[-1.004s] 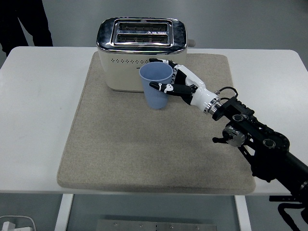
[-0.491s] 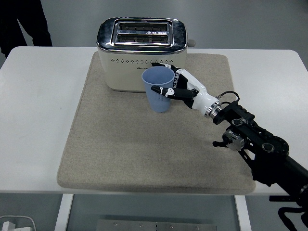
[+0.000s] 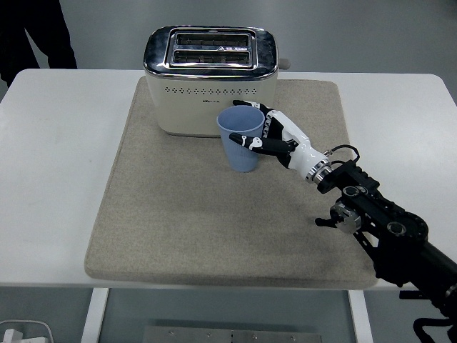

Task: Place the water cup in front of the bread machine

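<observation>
- toaster [image 3: 208,78], cream body with chrome top, two slots, sits at the far edge of the mat [image 3: 178,214], a little left of its middle; there's a tiny dark mark on the front face but it's too small to read
- no readable brand or label on anything else
- blue cup [image 3: 240,139] stands upright on the mat just in front of the toaster's right front corner, open top up; can't tell if it touches the toaster
- right hand [image 3: 275,138] comes in from the right edge, arm running diagonally over the mat's right half
- fingers [image 3: 255,107] curl round the cup's far right side, thumb [image 3: 255,142] across the near side, so the cup is pinched between them; grip is closed on the cup wall just below the rim
- the white wrist section sits right behind the hand, and a black cable loops at the wrist
- grey-beige mat covers the middle of the white tabletop [image 3: 57,179]; bare tabletop shows on left and right
- person in dark clothes [image 3: 32,32] stands past the far left corner of the tabletop, only partly in frame
- left hand is out of the picture
</observation>
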You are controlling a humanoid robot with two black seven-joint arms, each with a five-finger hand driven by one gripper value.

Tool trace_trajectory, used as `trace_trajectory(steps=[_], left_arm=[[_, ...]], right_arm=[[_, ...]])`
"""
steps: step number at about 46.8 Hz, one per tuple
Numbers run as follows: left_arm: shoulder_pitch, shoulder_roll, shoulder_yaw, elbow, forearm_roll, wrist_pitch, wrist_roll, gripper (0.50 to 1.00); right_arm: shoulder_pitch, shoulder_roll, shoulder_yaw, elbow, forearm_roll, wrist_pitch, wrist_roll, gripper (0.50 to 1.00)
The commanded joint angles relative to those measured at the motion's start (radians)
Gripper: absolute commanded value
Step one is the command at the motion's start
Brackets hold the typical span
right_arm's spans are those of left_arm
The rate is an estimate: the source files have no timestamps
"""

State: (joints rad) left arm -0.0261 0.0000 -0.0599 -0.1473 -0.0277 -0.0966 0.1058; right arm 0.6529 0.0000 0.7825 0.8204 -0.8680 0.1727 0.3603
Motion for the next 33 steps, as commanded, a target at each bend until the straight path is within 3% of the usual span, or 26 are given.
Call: trace_trajectory(steps=[1,33], left_arm=[[0.000,0.000,0.000,0.000,0.000,0.000,0.000,1.000],[0.000,0.000,0.000,0.000,0.000,0.000,0.000,1.000]], right_arm=[[-0.018,0.000,0.000,0.020,-0.002,-0.012,0.000,0.660],[-0.030,0.000,0.009,0.029,-0.003,-0.062,0.016,0.660]])
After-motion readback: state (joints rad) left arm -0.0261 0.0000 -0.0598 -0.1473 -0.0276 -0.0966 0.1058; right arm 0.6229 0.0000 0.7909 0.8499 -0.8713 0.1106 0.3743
